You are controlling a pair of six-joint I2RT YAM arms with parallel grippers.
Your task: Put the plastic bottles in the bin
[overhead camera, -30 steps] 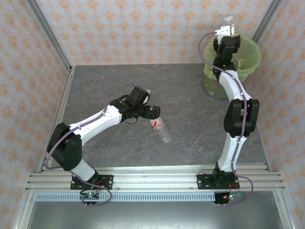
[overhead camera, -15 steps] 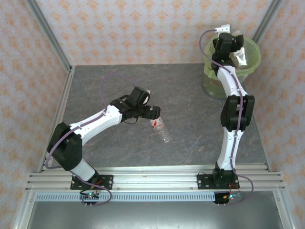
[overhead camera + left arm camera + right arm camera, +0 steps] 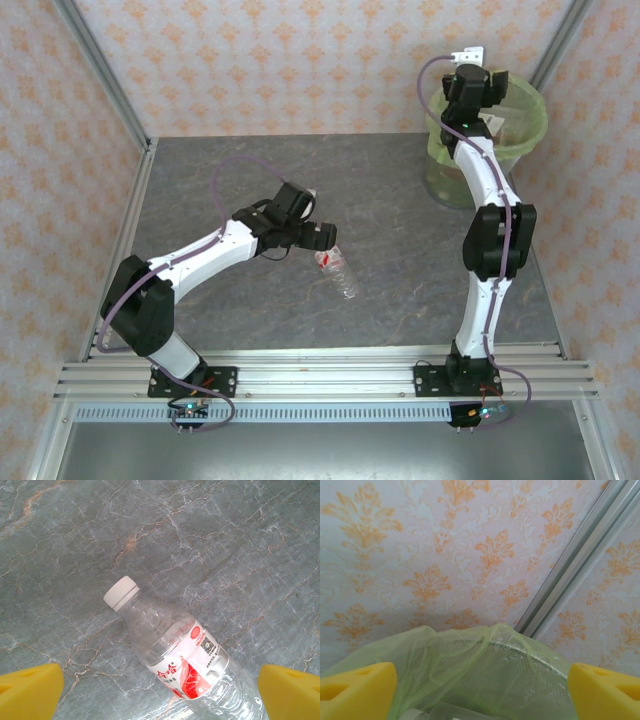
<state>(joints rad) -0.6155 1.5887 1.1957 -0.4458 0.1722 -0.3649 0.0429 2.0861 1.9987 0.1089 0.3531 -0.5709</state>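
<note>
A clear plastic bottle (image 3: 338, 272) with a white cap (image 3: 121, 592) and a red-and-white label (image 3: 192, 665) lies on its side on the grey marbled table. My left gripper (image 3: 325, 238) hovers just above it, open, and its yellow fingertips (image 3: 30, 691) stand wide on either side of the bottle's body. Up at the back right, my right gripper (image 3: 488, 100) is open over the bin (image 3: 535, 125), a round bin lined with a light-green bag (image 3: 470, 655). Nothing is between its fingers (image 3: 355, 690). Part of a clear bottle (image 3: 437, 713) lies down inside the bin.
Patterned walls close in the table on the left, back and right, with metal corner posts (image 3: 575, 575) close behind the bin. An aluminium rail (image 3: 320, 378) carries both arm bases along the near edge.
My right gripper opened and let go of a clear bottle, which dropped into the bin, and its wrist swung slightly left. The left arm and the lying bottle stayed put.
</note>
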